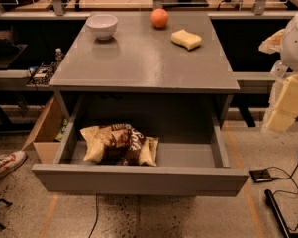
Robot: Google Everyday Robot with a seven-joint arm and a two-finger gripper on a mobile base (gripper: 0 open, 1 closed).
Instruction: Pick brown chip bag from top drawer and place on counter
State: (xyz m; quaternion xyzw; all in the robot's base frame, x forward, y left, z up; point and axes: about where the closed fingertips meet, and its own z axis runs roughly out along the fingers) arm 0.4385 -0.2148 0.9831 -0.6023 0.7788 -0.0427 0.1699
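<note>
The brown chip bag [120, 145] lies flat in the left half of the top drawer [138, 180], which is pulled wide open below the counter [143, 58]. The bag has a dark brown middle with white lettering and pale yellow ends. My gripper [286, 103] hangs at the far right edge of the view, beside the counter's right side and above the floor. It is well to the right of the bag and higher than it, and touches nothing that I can see.
On the counter stand a white bowl [102, 26] at the back left, an orange [159, 18] at the back middle and a yellow sponge [186, 39] to its right. A cardboard box [47, 133] and a shoe [5, 165] are at the left. Cables and a small black device [261, 175] lie on the floor at the right.
</note>
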